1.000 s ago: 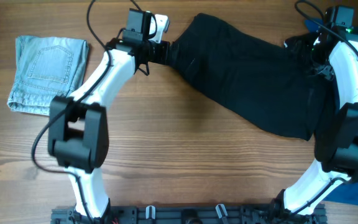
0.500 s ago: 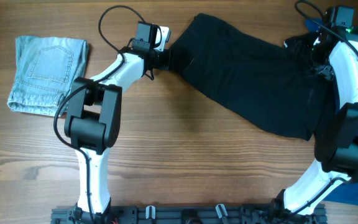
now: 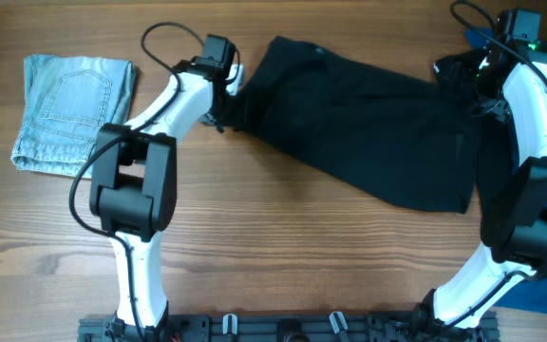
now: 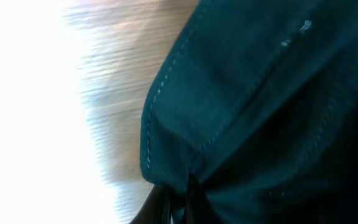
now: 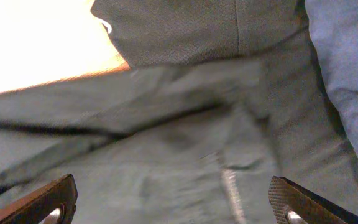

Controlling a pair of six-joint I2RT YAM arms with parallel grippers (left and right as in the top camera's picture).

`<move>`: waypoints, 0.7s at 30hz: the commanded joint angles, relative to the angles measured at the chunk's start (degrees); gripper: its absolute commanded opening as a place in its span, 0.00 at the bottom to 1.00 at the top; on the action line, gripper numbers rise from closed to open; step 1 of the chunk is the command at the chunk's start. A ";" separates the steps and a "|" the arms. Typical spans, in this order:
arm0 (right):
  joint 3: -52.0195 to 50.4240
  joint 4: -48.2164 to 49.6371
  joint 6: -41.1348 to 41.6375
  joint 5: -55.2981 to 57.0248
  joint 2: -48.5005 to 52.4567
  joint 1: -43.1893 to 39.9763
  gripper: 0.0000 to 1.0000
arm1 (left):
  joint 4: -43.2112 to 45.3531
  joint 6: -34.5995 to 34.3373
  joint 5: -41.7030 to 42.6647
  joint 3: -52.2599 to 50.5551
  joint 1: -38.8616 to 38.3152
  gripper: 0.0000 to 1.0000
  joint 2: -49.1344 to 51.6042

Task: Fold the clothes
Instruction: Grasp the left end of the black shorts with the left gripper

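The clothes (image 3: 368, 133) are one black garment lying slantwise across the far half of the table. My left gripper (image 3: 233, 95) is at its left end. In the left wrist view the gripper (image 4: 180, 208) is shut on the stitched hem of the clothes (image 4: 241, 93), with the fabric bunched between the two dark fingers. My right gripper (image 3: 465, 74) hovers over the garment's right end. In the right wrist view it (image 5: 176, 208) stands wide open, and the clothes (image 5: 185, 143) fill the space between the fingertips (image 5: 51, 202).
A folded light-blue denim piece (image 3: 74, 114) lies at the far left. Bright blue cloth (image 3: 478, 38) shows at the far right behind the right arm, and another black cloth lies between it and the garment. Bare wood table (image 3: 283, 256) stretches in front of the garment.
My left gripper has shut on the garment's left corner and drawn it left and slightly toward the front; the garment's upper edge has shifted left. The right arm has not moved.
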 commanded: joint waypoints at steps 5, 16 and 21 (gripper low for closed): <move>0.15 0.17 0.20 0.39 -1.38 0.09 0.99 | -17.07 -13.25 -9.68 -2.47 9.09 0.11 -8.07; 0.15 0.17 0.20 0.39 -1.38 0.09 1.00 | -30.10 -14.38 -8.35 -2.45 10.82 0.76 -10.43; 0.15 0.17 0.20 0.39 -1.38 0.09 0.99 | -14.69 0.02 2.01 -2.45 10.58 0.77 -16.61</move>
